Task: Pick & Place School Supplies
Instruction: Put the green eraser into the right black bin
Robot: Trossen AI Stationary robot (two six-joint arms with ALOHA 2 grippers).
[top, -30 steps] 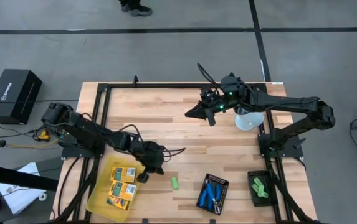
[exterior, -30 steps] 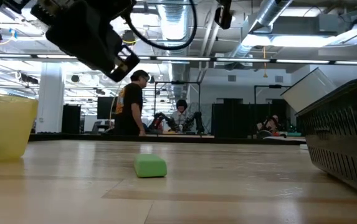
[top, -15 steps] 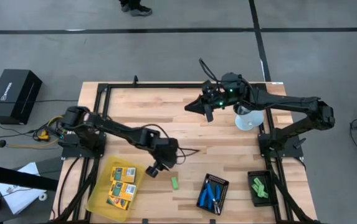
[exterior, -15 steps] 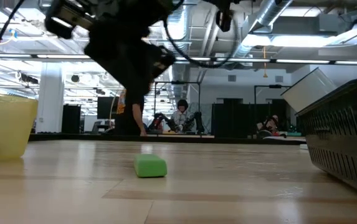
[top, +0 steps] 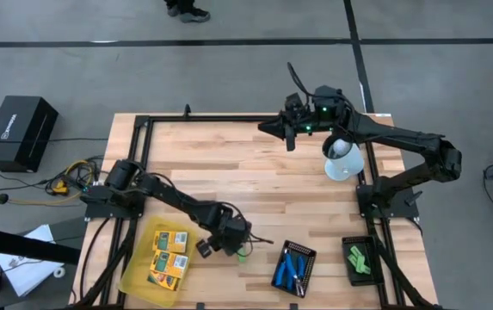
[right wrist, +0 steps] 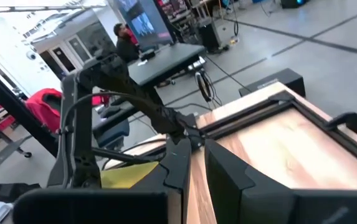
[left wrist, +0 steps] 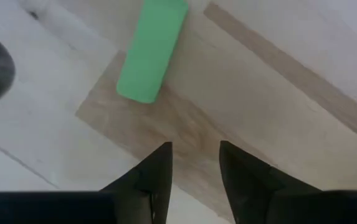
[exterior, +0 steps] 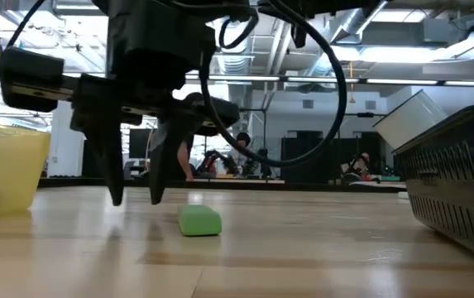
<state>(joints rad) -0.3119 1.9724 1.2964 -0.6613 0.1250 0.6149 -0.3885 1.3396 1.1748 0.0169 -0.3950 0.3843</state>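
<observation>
A small green block (top: 241, 253) (exterior: 199, 222) (left wrist: 152, 50) lies flat on the wood near the table's front edge. My left gripper (top: 229, 248) (exterior: 135, 197) (left wrist: 194, 163) points down just left of it, open, with its fingertips a little above the table and nothing between them. Yellow-orange packs (top: 169, 254) lie in the translucent yellow tray (top: 134, 277). Blue-handled pliers (top: 292, 267) lie in one black tray, and more green blocks (top: 358, 258) lie in the other. My right gripper (top: 263, 127) (right wrist: 198, 163) hangs raised over the table's far side, open by a narrow gap and empty.
The yellow tray (exterior: 5, 165) stands left of the block and the black pliers tray (exterior: 460, 182) right of it. A white round container (top: 343, 161) sits by the right arm's base. A black frame rims the table. People show in the room beyond.
My left gripper has barely moved sideways. It has come down beside the green block, fingers now pointing down and apart. My right gripper has drawn back toward the far edge. The block has not moved.
</observation>
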